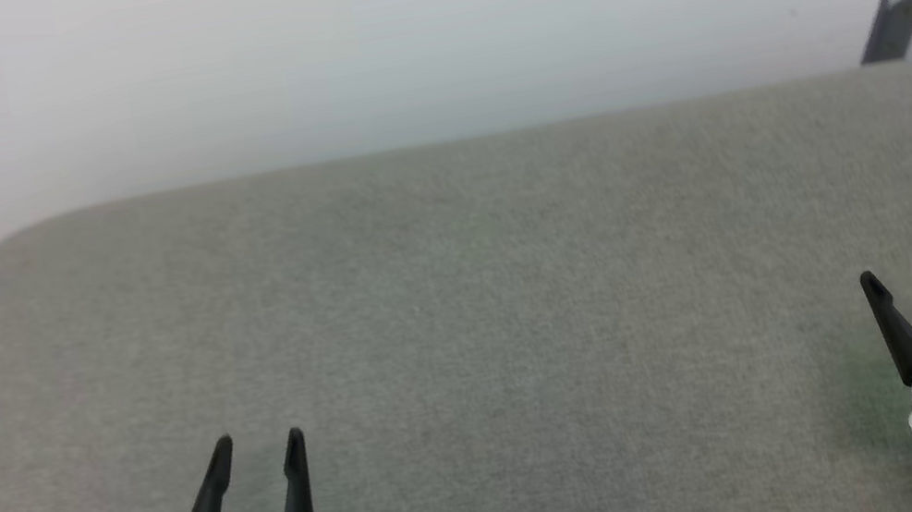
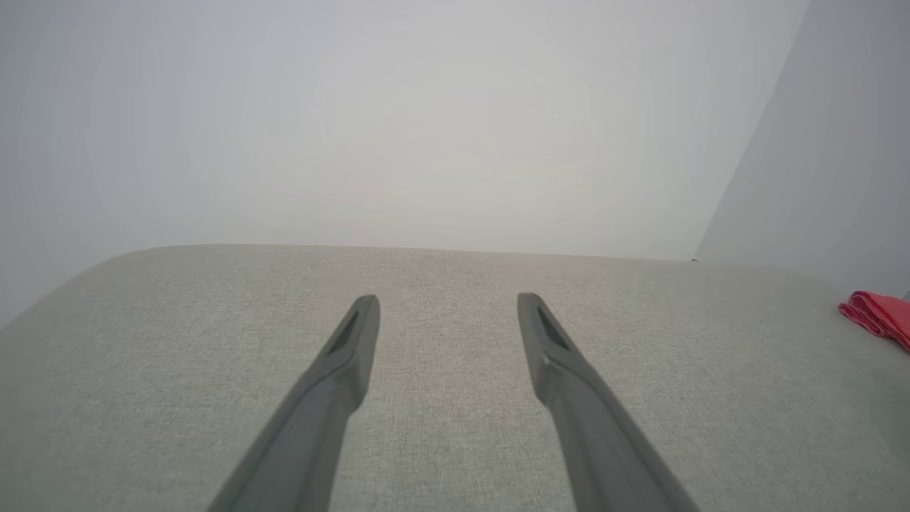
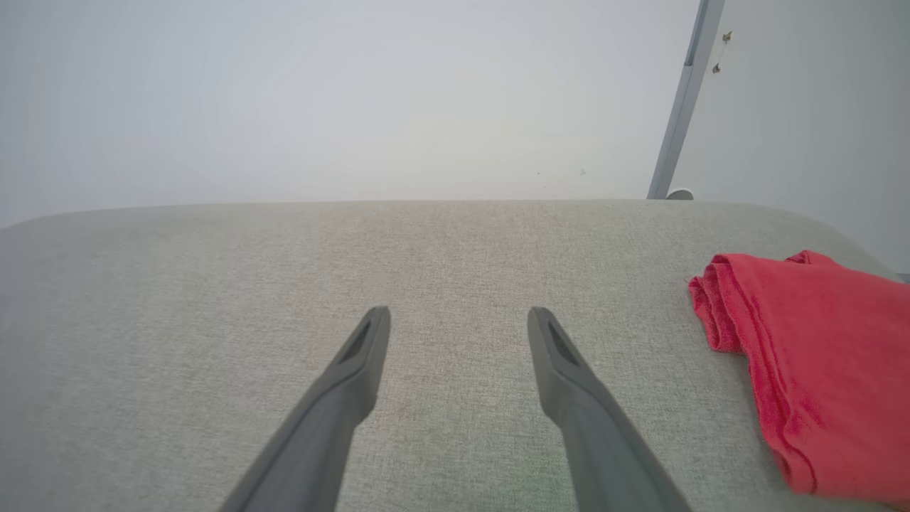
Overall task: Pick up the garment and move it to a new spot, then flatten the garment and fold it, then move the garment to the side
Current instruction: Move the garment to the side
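**Both grippers wide open, red garment sitting off to the right**

So here's the scene: a big grey-green padded surface [image 1: 462, 292] with a rounded far-left corner and a pale wall [image 1: 378, 26] behind it. The left gripper [image 1: 258, 439] sits at the near left, and its two dark fingers [image 2: 341, 370] stand well spread. In the left wrist view you can see the plain fabric of the surface between them. It's gripping nothing, just held open over the near part of the surface.

The right gripper [image 1: 899, 272] is at the near right, tilted a bit toward the left, with its white housing behind it. Same deal here: jaws apart, bare surface showing in the gap, no cloth in its grip.

The garment [image 3: 817, 355] is way over on the right side of the surface — folded into a red bundle, with the stacked layers of the fold showing along its left edge. In the head view the right border cuts it off, and it lies just beyond and to the right of the right gripper's fingertips. In the right wrist view it's beside the right-hand finger but clear of it, not touching. In the left wrist view it's a small red sliver at the far right — well apart from the left gripper.

A slim grey post [image 3: 682, 107] runs up the wall beyond the far right corner.
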Controlling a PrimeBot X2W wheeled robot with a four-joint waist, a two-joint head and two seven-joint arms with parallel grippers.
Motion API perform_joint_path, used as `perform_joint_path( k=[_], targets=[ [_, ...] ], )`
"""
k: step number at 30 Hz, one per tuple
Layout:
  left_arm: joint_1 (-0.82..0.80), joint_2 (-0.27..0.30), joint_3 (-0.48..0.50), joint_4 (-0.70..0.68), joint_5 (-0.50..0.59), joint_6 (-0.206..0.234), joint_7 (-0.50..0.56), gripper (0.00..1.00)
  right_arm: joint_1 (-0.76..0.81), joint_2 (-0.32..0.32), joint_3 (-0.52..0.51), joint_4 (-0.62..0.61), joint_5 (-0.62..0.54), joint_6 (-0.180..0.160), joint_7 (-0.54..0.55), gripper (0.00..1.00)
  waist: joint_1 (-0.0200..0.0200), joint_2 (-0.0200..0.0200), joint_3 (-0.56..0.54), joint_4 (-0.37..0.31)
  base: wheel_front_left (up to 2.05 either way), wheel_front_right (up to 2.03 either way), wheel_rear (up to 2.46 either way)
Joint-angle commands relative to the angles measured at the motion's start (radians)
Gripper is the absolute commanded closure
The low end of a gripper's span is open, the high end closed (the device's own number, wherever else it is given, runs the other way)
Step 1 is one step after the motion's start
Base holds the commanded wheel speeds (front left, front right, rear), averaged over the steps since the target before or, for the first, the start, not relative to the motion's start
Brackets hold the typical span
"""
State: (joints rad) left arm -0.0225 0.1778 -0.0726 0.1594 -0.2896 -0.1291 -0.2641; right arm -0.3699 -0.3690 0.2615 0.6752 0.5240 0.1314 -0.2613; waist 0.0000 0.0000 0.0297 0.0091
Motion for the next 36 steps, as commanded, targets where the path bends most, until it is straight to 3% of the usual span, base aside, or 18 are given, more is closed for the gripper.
perform_joint_path(
  k=[1, 22, 36],
  targets=[
    [0.022, -0.003, 0.004, -0.009, -0.003, -0.002, 0.001, 0.00, 0.027, 0.006, -0.018, -0.021, -0.011, -0.002, -0.005, 0.00, 0.0000, 0.0000, -0.047, 0.033, 0.00, 0.00, 0.00],
    [0.191, -0.007, 0.055, -0.155, 0.017, -0.002, 0.001, 0.00, 0.333, 0.058, -0.228, -0.392, -0.109, -0.002, -0.005, 0.00, 0.0000, 0.0000, -0.095, 0.076, 0.00, 0.00, 0.00],
    [0.224, -0.020, 0.060, -0.203, 0.022, -0.002, 0.001, 0.00, 0.467, 0.139, -0.329, -0.574, -0.151, -0.002, 0.023, 0.00, 0.0000, 0.0000, -0.087, 0.079, 0.00, 0.00, 0.00]
  ],
)
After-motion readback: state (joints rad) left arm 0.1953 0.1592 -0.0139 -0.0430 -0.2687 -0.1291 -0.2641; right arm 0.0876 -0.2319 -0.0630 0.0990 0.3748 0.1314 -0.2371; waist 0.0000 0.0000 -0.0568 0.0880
